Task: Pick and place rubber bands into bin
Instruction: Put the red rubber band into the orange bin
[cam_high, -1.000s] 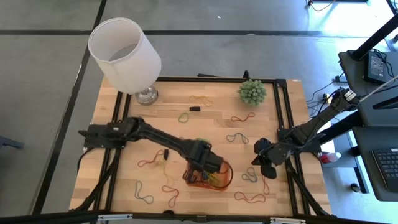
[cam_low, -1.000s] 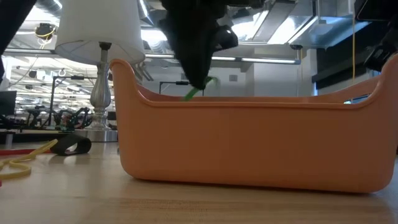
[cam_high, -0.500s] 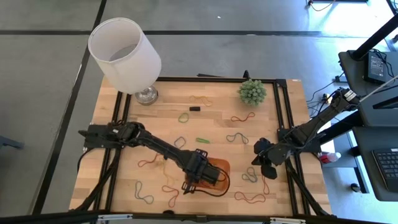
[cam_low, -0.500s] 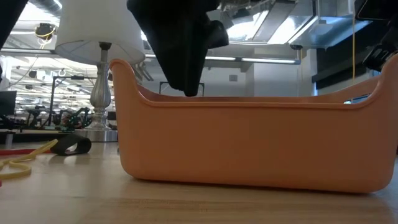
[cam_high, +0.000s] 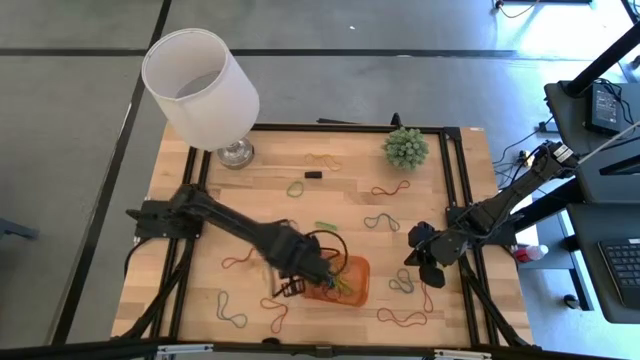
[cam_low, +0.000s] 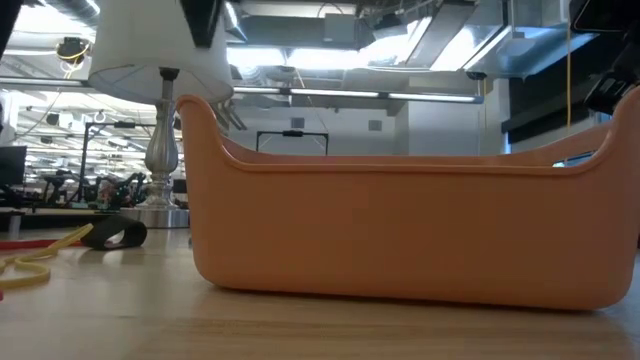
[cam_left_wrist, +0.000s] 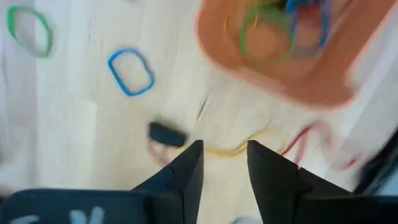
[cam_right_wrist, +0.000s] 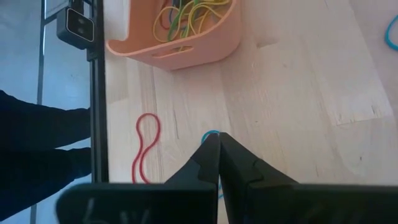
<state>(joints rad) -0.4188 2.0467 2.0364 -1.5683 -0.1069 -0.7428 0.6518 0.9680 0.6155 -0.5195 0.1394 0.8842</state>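
The tabletop (cam_high: 450, 200) carries many loose rubber bands (cam_high: 381, 221) scattered well apart, so most of my work is left. The bin (cam_high: 352, 283) near the front edge already holds a tangle of green and yellow bands. My left pincer (cam_high: 292, 287) hangs just beside the bin, fingers apart and empty. My right pincer (cam_high: 432, 262) waits near the right rail, fingers together.

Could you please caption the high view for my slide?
Left gripper, open, beside the orange bin of rubber bands; right gripper waits shut.
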